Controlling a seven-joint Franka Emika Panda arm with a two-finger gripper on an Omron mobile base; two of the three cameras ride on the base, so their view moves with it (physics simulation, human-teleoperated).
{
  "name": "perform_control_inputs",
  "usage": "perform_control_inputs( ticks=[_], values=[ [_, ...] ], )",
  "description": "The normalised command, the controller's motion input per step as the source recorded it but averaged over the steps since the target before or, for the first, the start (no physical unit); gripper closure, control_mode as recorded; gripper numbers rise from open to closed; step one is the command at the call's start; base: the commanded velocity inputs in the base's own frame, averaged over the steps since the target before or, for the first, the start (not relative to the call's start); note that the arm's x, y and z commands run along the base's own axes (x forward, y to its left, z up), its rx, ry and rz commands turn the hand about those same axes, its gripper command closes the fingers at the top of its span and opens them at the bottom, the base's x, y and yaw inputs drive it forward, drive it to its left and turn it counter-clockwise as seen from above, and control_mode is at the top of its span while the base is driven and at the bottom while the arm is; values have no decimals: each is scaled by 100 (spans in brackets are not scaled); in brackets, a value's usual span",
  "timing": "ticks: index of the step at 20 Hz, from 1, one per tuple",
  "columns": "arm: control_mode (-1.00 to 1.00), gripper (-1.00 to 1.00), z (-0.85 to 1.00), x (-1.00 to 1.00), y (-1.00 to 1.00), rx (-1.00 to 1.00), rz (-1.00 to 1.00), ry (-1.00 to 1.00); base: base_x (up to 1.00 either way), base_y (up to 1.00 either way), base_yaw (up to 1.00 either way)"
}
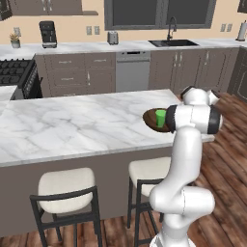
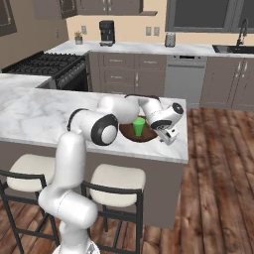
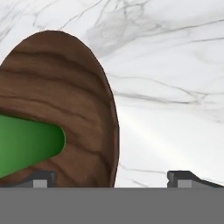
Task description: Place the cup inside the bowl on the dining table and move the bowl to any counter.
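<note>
Green cup upright inside bowl, near tabletop corner edge. End effector wide open, straddling bowl rim at 3 o'clock, holding nothing.

we see peach walls | dark-framed window | wood plank floor | grey-brown cabinets | black stove | two cream stools

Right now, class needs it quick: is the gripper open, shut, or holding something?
Gripper: open, holding nothing; its fingertips straddle the rim of the bowl, where the cup already stands.
</note>
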Motion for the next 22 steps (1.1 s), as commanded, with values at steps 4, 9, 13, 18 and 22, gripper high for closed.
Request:
perform_control_inputs(
  ticks=[4, 9, 13, 18, 22],
  values=[
    [-100, -100, -8, 17, 0, 0, 0, 3, 0, 0, 0],
    [-100, -100, -11, 16, 0, 0, 0, 3, 0, 0, 0],
    [-100, -100, -11, 11, 0, 0, 0, 3, 0, 0, 0],
    [-100, -100, -7, 11, 0, 0, 0, 2, 0, 0, 0],
    [-100, -100, -4, 12, 0, 0, 0, 2, 0, 0, 0]
  ],
)
